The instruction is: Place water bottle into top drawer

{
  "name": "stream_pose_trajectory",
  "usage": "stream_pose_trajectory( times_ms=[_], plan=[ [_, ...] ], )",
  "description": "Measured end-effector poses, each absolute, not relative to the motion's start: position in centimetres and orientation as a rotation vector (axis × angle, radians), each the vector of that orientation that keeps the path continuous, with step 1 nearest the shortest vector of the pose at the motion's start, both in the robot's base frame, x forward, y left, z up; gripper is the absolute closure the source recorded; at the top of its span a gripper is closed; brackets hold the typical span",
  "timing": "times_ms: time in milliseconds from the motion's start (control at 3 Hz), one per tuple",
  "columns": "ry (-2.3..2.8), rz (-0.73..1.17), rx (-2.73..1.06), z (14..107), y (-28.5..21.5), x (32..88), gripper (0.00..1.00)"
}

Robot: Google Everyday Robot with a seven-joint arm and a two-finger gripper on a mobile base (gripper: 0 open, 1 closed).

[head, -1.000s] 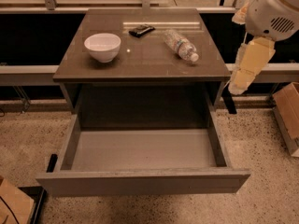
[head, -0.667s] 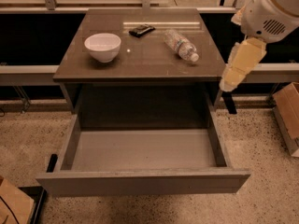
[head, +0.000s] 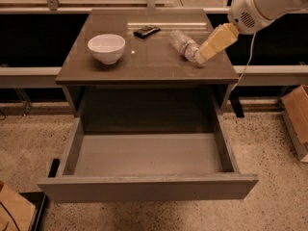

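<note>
Water bottle (head: 183,44) lies sideways on the cabinet top (head: 144,66), behind the open top drawer (head: 144,189). Probably light, crinkly, slippery: grasp mid-body. Gripper (head: 204,56) sits at its near end; whether it is open I cannot tell.

Dim warm light, pale glare on cabinet top (head: 154,64) near jaws

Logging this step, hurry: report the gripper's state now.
Gripper: at the right end of the water bottle, which lies on the cabinet top; open or closed cannot be told.
</note>
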State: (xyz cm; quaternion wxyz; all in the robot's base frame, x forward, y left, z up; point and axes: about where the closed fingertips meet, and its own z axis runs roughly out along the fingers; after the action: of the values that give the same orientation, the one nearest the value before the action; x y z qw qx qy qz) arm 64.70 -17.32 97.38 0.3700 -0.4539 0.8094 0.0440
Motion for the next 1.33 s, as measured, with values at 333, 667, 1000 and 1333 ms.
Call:
stream_pose_trajectory(
  times_ms=[333,667,1000,1333],
  plan=[
    [2.074,0.115,-1.162,97.1,-17.2,65.1,0.00],
    [2.131,0.118,-1.127,95.7,-17.3,65.4,0.00],
    [2.138,0.158,-1.029,94.1,-16.6,67.9,0.00],
    [2.142,0.233,-0.890,92.2,-16.4,71.5,0.00]
  ],
)
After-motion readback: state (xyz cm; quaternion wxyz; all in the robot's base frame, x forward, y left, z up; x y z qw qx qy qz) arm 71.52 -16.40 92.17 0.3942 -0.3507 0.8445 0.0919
